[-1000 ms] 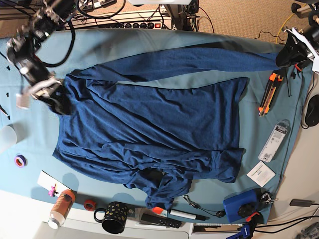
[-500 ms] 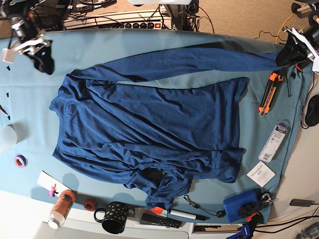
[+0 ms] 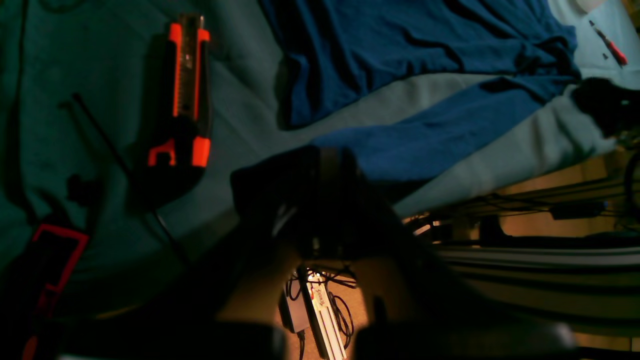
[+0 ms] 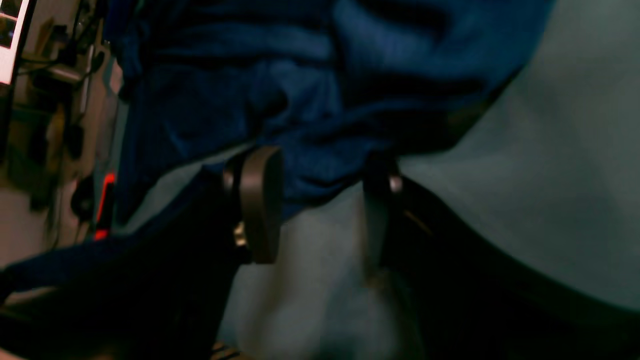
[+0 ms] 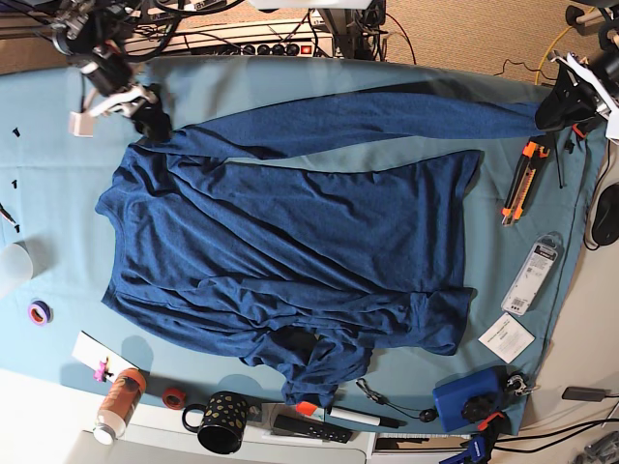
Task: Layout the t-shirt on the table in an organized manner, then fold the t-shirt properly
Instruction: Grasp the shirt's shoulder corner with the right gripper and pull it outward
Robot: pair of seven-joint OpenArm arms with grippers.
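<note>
right fingers (image 4: 260, 200) now at t-shirt (image 5: 290, 242) corner, spread over its edge

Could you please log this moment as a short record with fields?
shirt: spread on the table, wrinkled, one long sleeve stretched toward the left tool
right tool: open, at the shirt's shoulder edge, fabric below the fingers
left tool: shut, at the sleeve's end
knife: orange, beside the shirt's hem
mug: at the table's edge

Teal table (image 5: 290, 72) under t-shirt (image 5: 290, 242), cutter (image 5: 523, 176), mug (image 5: 222, 421)
</note>
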